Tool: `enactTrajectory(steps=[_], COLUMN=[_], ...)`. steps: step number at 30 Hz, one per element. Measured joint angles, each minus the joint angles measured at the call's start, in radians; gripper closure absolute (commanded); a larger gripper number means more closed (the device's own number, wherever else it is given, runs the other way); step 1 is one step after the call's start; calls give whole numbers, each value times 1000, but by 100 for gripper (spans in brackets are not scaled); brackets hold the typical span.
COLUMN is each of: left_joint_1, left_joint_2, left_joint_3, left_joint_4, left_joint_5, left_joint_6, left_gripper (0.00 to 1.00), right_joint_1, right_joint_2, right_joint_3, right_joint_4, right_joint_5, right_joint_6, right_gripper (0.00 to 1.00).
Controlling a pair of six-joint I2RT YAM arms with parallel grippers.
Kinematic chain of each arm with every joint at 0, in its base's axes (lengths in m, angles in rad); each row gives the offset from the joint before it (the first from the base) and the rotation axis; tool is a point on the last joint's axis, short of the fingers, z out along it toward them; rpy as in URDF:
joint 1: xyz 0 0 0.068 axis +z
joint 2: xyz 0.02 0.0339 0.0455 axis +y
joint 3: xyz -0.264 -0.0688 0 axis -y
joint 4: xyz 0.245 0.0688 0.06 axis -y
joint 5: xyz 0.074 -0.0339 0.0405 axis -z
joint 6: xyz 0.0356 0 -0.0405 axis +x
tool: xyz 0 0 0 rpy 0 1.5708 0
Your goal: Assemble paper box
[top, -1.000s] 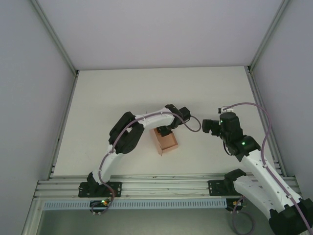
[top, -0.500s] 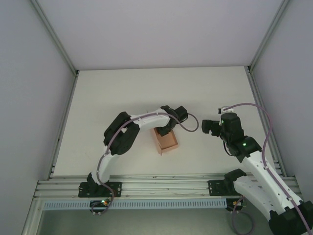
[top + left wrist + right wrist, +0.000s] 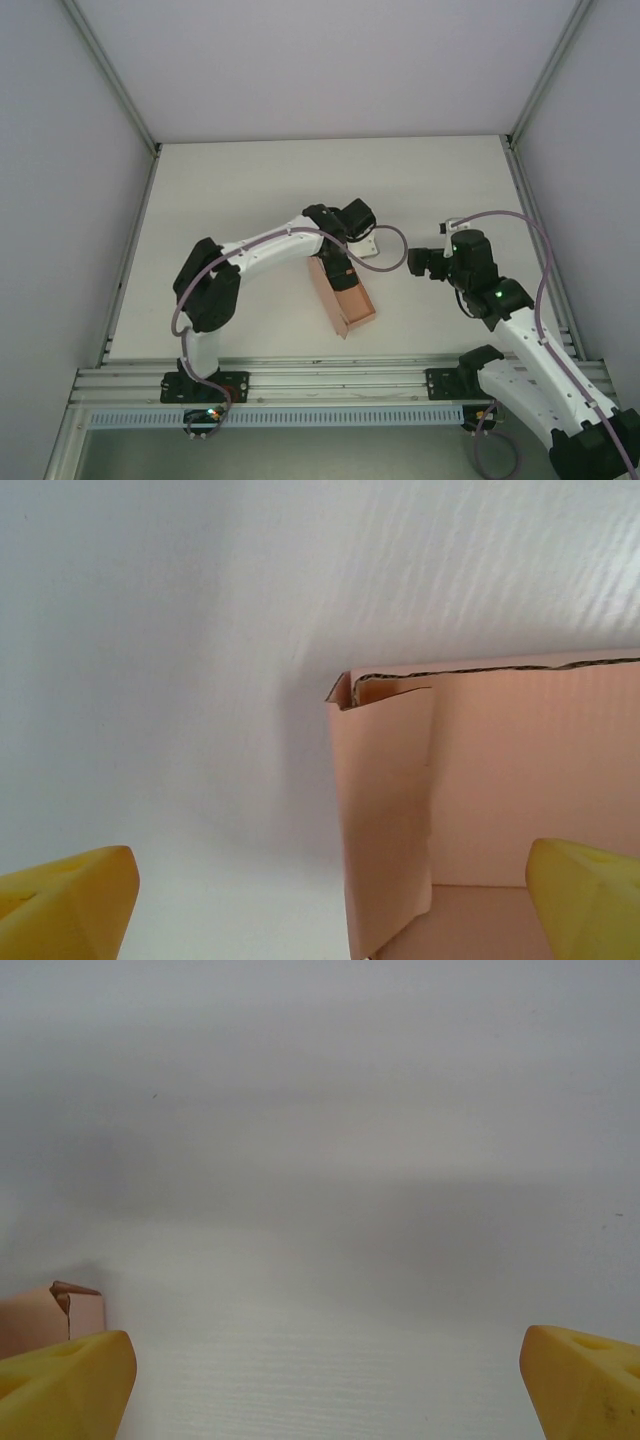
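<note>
**Straddle the wall, then pinch it square**

The paper box (image 3: pixel 345 300) lies on the white table (image 3: pixel 250 190) between the two arms, near the middle and a little toward the near edge. Its open face is turned up. Its long axis runs from the far end, under the left gripper (image 3: pixel 330 900), toward the near rail, slanting slightly to the robot's right. Whether the far end is lifted off the table cannot be told.

The left gripper is spread wide and pinches nothing. Its yellow fingertips (image 3: pixel 590 900) stand either side of one side wall (image 3: pixel 385 830), one over the box's inside and one over bare table. At that wall's upper corner the folded card looks loosely tucked.

The step in hand seems to be seating this wall. It would go best with the fingers brought down evenly along the wall and pressed together gently, so the thin card is not creased or dragged.

The right gripper (image 3: pixel 325 1380) is likewise spread and holds nothing, well above the table, off to the right of the box. It could brace the opposite side
</note>
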Motion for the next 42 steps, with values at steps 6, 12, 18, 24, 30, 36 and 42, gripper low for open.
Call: enactTrajectory(steps=[6,12,18,24,30,36,42], left_joint_1=[56,217,433,639,661,672,674], left_joint_2=[-51,-314,-642,-797,-897,-930,-909], left_joint_3=[-5,-45,-277,-667,-851,-864,-864], left_joint_4=[32,169,361,484,497,539,552], left_joint_5=[98,209,246,283,307,313,314], left_joint_6=[-28,-163,-394,-607,-693,-709,-709], left_gripper=[0,0,0,0,0,0,0], right_joint_1=[0,0,91,168,186,225,248], right_joint_2=[89,332,686,1027,1255,1397,1444], right_joint_3=[1,93,375,719,952,1066,1081], right_joint_4=[72,149,71,-163,-414,-558,-571], right_joint_5=[-162,-449,-599,-685,-724,-681,-601], right_joint_6=[-91,-292,-665,-983,-1189,-1265,-1257], right_gripper=[0,2,10,15,22,37,56])
